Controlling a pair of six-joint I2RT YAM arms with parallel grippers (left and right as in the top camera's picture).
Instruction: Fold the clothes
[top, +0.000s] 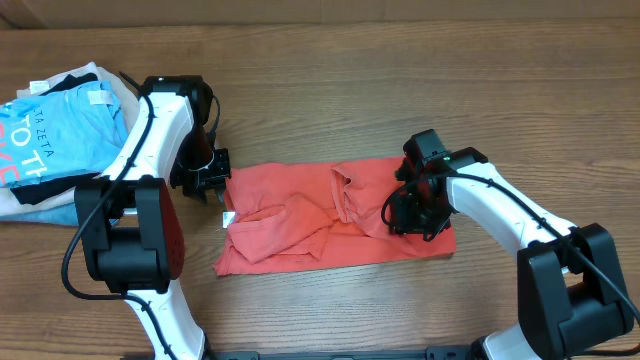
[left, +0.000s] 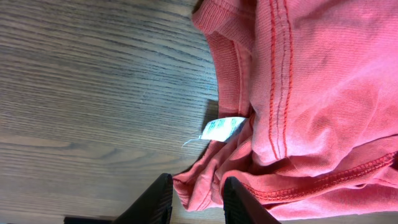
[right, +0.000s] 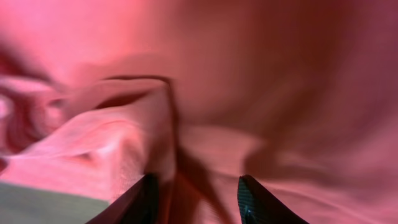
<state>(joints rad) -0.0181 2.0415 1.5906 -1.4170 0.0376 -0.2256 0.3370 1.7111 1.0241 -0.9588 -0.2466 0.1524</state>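
The clothes, a coral-red T-shirt, lie crumpled and partly folded over in the middle of the table, with a white label at the left edge. My left gripper is at that left edge. In the left wrist view it stands partly open, hovering near a bunched fold of the shirt just below the label. My right gripper is low over the shirt's right part. In the right wrist view its jaws are partly open, with a raised ridge of the cloth by the left finger.
A pile of other garments topped by a light blue printed tee sits at the far left, close behind the left arm. Bare wooden table surrounds the shirt.
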